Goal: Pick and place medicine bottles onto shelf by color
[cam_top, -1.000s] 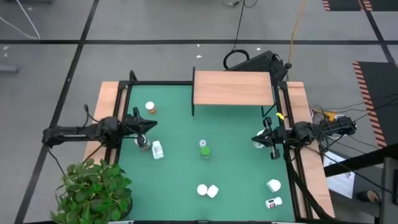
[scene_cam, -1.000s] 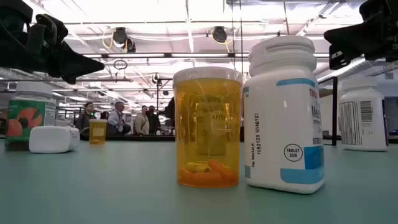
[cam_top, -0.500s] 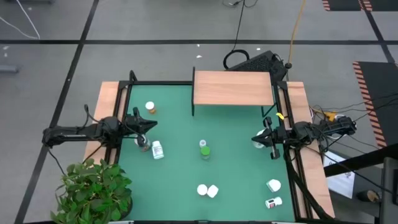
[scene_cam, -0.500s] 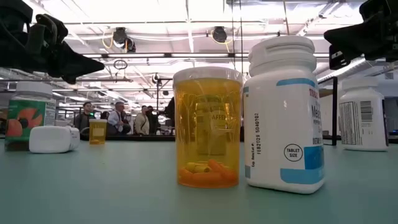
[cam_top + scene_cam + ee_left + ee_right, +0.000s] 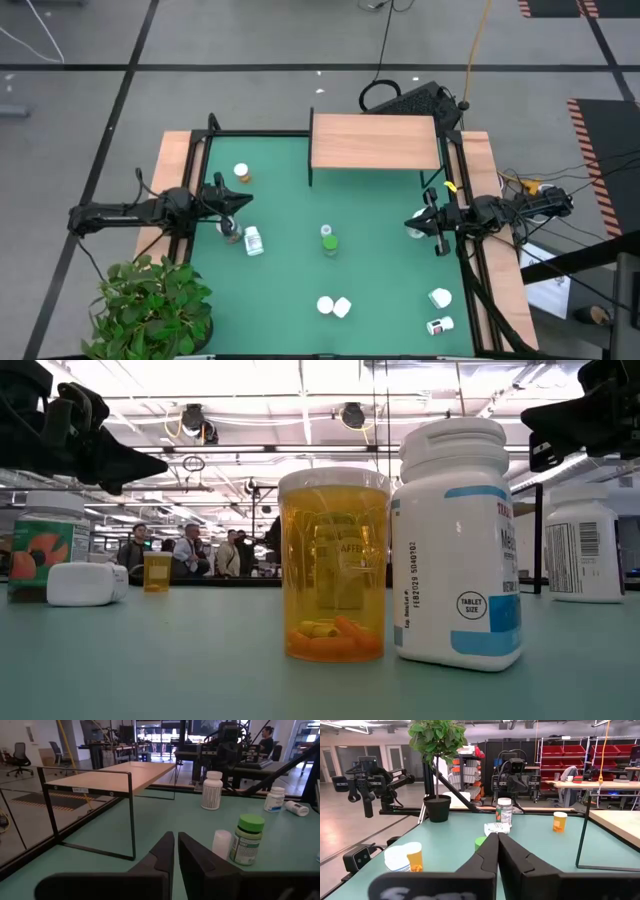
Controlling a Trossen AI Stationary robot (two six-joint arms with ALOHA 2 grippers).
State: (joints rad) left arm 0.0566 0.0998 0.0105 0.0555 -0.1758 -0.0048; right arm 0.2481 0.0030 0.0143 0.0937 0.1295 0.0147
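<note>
High view: the green table [image 5: 380,270] is bounded by wooden side rails along its left and right edges, and the shelf [image 5: 375,141] stands at its upper middle, its top bare. The widest open stretch of mat lies right of centre, between the shelf and the lower edge.

The left gripper [image 5: 232,203] sits at the table's left edge, just above a bottle [image 5: 231,232] standing there and a white bottle [image 5: 254,241] lying on its side. In the left wrist view its fingers [image 5: 162,855] are pressed together and pinch nothing. The right gripper [image 5: 424,221] is at the right edge, below the shelf's right leg, next to a white bottle [image 5: 415,228]; the right wrist view shows its fingers [image 5: 490,851] closed together, empty.

An orange bottle [image 5: 241,174] stands in the upper left of the mat, and a green-capped bottle [image 5: 327,240] stands near the centre. Two bottles [image 5: 334,306] sit side by side at lower centre: an amber one [image 5: 333,563] and a white blue-labelled one [image 5: 455,544]. Two more white bottles [image 5: 440,311] are at the lower right corner.
</note>
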